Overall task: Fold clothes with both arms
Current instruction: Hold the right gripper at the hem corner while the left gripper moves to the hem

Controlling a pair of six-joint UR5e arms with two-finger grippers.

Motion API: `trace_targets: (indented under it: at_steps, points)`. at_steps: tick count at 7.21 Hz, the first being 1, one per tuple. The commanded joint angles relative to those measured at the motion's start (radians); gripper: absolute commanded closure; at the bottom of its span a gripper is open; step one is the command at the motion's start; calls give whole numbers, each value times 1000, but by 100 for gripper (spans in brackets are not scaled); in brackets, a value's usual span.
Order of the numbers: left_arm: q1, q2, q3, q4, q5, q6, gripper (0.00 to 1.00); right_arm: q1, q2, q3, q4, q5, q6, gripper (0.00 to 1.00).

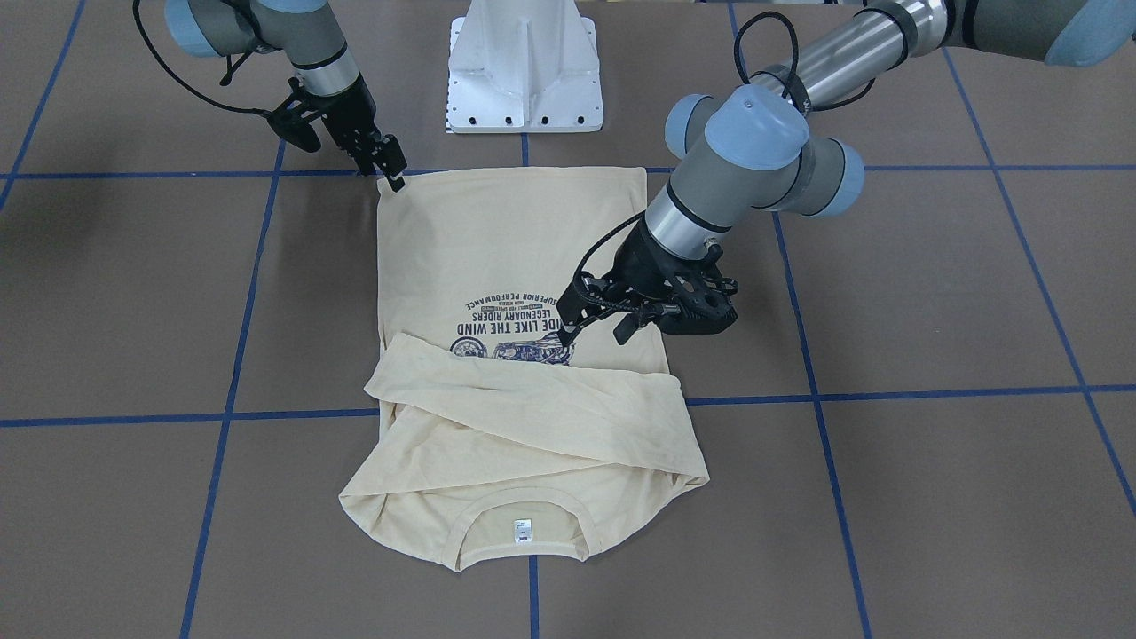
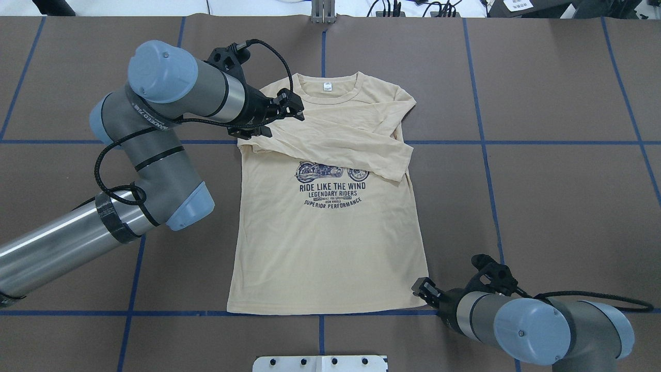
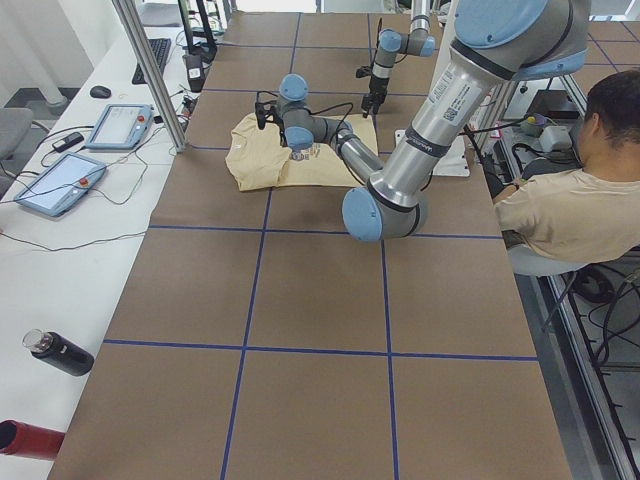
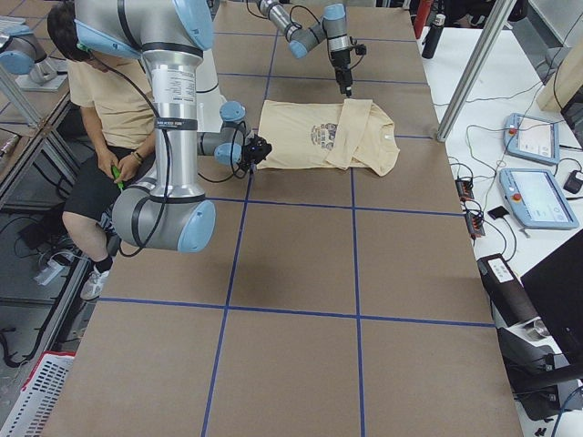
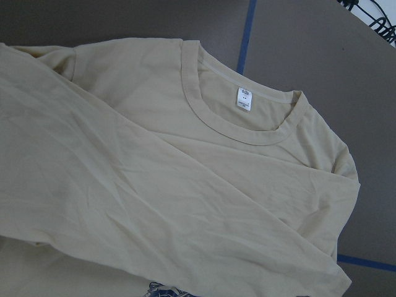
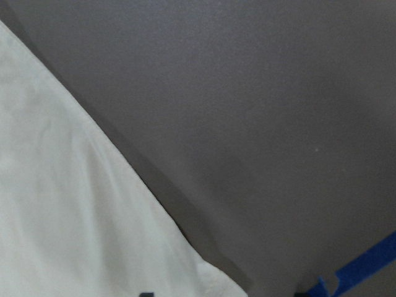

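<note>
The clothes are one cream-yellow long-sleeved shirt [image 2: 320,243] lying flat, print up, collar and white neck tag [image 2: 327,86] at the far side. Both sleeves [image 2: 351,144] are folded across the chest. My left gripper [image 2: 295,106] hovers open over the shoulder on its own side; from the front it [image 1: 595,337] hangs above the print with nothing held. The left wrist view shows shirt, tag, taped table and some cables. My right gripper [image 2: 421,289] sits low at the near hem corner [image 1: 390,182], fingers apart. That corner [image 6: 223,281] lies flat on the table.
The white base pedestal [image 1: 524,80] stands just behind the hem. A seated person [image 3: 570,200] is beside the table's robot side. Tablets [image 3: 120,125] and bottles [image 3: 60,352] lie on the white side bench. Blue tape lines [image 2: 483,142] grid the brown table.
</note>
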Motion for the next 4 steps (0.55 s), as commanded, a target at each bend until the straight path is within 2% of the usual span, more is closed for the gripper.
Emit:
trace_targets:
  at_steps: [1,4]
  points:
    - [-1,2,0,0,0,0,13,2,0,4,-5,0,0,100]
    - [-1,2,0,0,0,0,13,5,-1,10,-7,2,0,100]
